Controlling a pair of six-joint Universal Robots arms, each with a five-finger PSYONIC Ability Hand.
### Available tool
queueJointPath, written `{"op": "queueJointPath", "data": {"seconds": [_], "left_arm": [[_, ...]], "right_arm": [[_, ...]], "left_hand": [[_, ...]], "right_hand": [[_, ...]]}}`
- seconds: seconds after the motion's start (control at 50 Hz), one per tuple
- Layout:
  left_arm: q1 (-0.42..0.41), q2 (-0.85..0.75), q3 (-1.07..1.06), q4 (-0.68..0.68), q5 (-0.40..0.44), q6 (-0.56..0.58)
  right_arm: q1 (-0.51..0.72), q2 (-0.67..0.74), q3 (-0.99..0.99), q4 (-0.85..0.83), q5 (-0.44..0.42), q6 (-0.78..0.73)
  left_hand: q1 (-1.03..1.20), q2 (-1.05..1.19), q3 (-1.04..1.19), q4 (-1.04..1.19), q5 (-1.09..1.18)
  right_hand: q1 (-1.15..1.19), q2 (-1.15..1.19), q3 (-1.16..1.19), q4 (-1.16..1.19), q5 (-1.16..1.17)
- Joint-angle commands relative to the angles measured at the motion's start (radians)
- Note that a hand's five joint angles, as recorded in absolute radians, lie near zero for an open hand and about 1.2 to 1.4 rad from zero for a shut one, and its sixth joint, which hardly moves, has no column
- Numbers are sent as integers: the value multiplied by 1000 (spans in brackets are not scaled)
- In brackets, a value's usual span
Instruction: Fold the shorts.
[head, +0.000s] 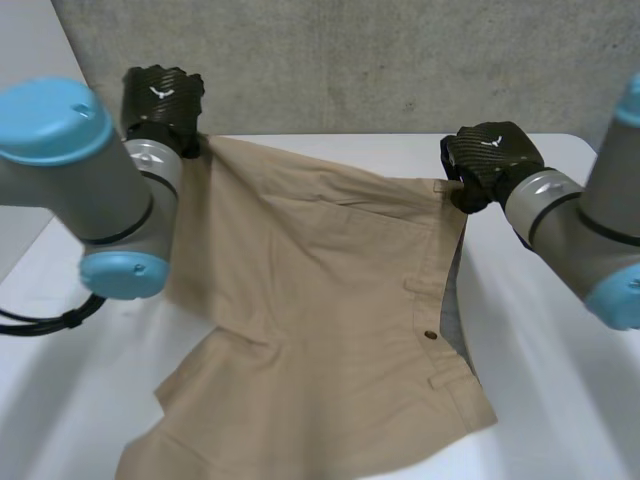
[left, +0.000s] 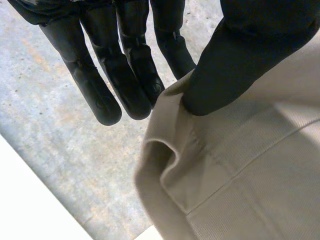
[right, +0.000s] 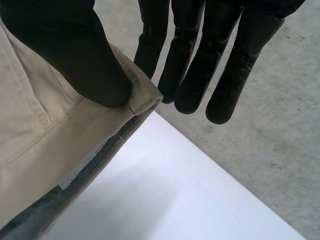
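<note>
Sagging shorts (head: 320, 300) over white table (head: 556, 410)

a white table (head: 545, 400) with a smooth matte top takes up the foreground. behind its far edge stands a grey concrete wall (head: 350, 60), mottled and lightly pitted. a paler plain panel (head: 25, 40) adjoins the wall at its left end. in the right wrist view the table's edge (right: 175, 190) borders speckled grey concrete (right: 280, 150); whether this is wall or floor cannot be told. lighting is even and diffuse.
</note>
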Motion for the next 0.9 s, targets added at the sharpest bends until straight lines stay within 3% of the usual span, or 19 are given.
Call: {"op": "queueJointPath", "data": {"seconds": [0.02, 0.16, 0.18, 0.2, 0.24, 0.26, 0.3, 0.32, 0.4, 0.52, 0.64, 0.78, 0.9], "left_arm": [[29, -227, 231, 92, 52, 47], [29, -394, 435, 171, 56, 59], [29, -405, 446, 181, 60, 58], [29, -416, 458, 197, 65, 56], [29, -441, 484, 264, 88, 55], [29, -450, 490, 311, 103, 55], [28, -454, 483, 356, 117, 53], [19, -454, 466, 384, 126, 52], [6, -441, 362, 438, 140, 50], [-12, -278, 142, 484, 126, 47], [-17, -64, -114, 448, 45, 39], [-24, 229, -436, 260, 8, 23], [-57, 429, -662, 62, 10, -94]], "right_arm": [[1, 181, -138, -224, 70, -8], [3, 299, -245, -365, 83, -60], [3, 312, -262, -371, 83, -69], [6, 343, -305, -373, 89, -94], [6, 371, -339, -368, 103, -120], [6, 386, -359, -367, 122, -143], [8, 391, -360, -365, 133, -151], [8, 388, -356, -362, 135, -151], [9, 302, -255, -358, 129, -148], [6, 98, -77, -361, 100, -146], [0, -38, 57, -273, 28, -148], [-37, -121, 202, -51, -97, -148], [-123, -174, 345, 50, -192, -163]], "left_hand": [[270, 195, 203, 198, 221], [270, 195, 203, 198, 221], [270, 195, 203, 198, 221], [270, 195, 203, 198, 221], [270, 195, 203, 198, 221], [88, 13, 21, 15, 38], [-528, -603, -595, -600, -577], [-951, -1026, -1018, -1024, -1001], [-951, -1026, -1018, -1024, -1001], [-951, -1026, -1018, -1024, -1001], [-951, -1026, -1018, -1024, -1001], [-927, -1002, -994, -1000, -976], [-939, -1014, -1006, -1011, -988]], "right_hand": [[426, 216, 214, 204, 257], [426, 216, 214, 204, 257], [281, 72, 69, 60, 113], [-81, -290, -293, -302, -249], [-400, -609, -612, -621, -568], [-796, -1006, -1008, -1017, -965], [-796, -1006, -1008, -1017, -965], [-796, -1006, -1008, -1017, -965], [-796, -1006, -1008, -1017, -965], [-796, -1006, -1008, -1017, -965], [-796, -1006, -1008, -1017, -965], [-796, -1006, -1008, -1017, -965], [-796, -1006, -1008, -1017, -965]]}}
